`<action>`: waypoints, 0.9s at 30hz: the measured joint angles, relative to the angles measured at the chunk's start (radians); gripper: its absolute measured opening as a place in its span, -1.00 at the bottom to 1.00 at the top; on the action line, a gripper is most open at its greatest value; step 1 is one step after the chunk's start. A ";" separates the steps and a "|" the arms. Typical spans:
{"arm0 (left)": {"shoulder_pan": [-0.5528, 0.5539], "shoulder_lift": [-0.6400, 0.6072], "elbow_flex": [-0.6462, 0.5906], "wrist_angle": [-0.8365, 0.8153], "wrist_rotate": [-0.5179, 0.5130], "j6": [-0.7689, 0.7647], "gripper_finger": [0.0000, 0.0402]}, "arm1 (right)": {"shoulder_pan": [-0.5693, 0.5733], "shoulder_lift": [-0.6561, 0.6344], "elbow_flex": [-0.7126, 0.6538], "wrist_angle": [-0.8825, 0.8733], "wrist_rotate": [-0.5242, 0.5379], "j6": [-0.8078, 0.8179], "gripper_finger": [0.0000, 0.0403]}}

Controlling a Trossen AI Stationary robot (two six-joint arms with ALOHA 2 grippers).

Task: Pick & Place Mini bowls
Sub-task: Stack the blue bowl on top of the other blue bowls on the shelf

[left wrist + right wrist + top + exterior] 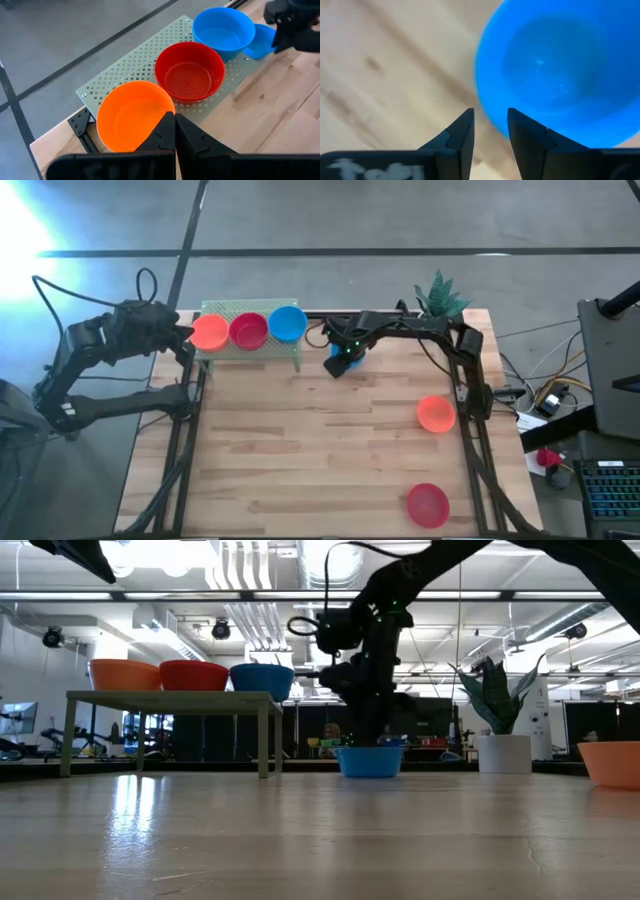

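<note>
**Three bowls racked, right claw lining up on a blue one**

Right claw is hovering nearly clenched beside the blue bowl, upper centre of the high view; nothing gripped. Risk: fingers landing outside the rim and shoving the bowl across the slick wooden desk. Left claw is sitting clenched, empty, over the orange bowl on the perforated rack. Plant pot nearby; ceiling lights glaring.

Wood table: green perforated rack w/ 3 bowls, blue bowl, orange bowl, red bowl, plant pot.
</note>
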 joint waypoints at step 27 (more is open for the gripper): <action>0.000 0.000 0.000 0.000 0.004 -0.016 -1.00 | 0.150 0.022 -0.001 0.041 0.113 -0.030 -0.45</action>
